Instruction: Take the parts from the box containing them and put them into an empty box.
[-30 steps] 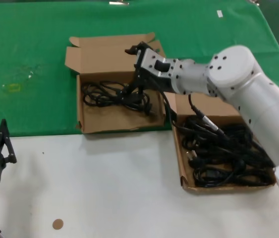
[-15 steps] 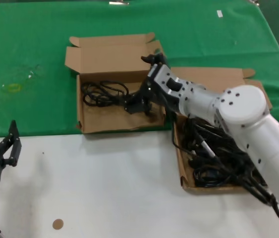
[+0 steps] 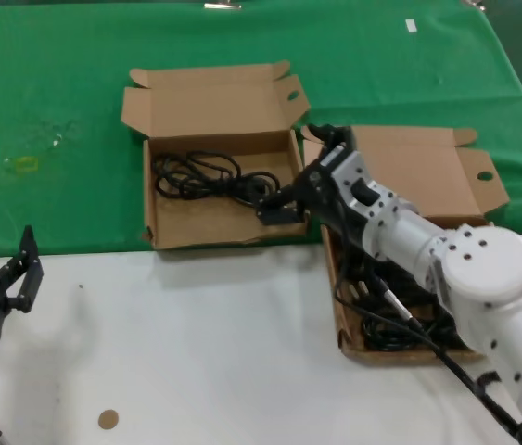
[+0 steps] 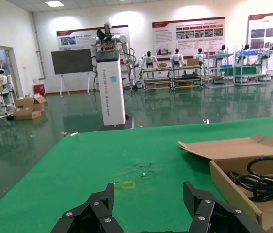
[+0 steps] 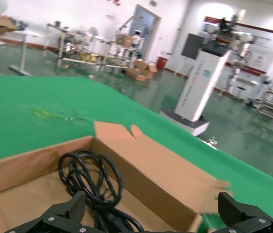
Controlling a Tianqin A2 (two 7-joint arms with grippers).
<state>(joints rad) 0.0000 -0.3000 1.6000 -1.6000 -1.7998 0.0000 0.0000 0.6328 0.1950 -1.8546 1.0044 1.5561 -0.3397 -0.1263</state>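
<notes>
Two cartons are seen. One cord (image 3: 207, 178) lies in the left box (image 3: 173, 230), just beside the right gripper (image 3: 279, 206), whose fingers are spread with nothing held, at that box's right wall. A tangle of cords (image 3: 400, 320), uncountable, fills the right box (image 3: 338, 306). The left gripper (image 3: 15, 274) is parked about half open.

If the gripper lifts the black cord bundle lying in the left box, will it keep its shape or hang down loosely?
The cord bundle would probably sag: its loops lie loose and uneven on the floor of the box. Grasping one strand may let the rest trail. It looks unlikely to roll or break.
</notes>
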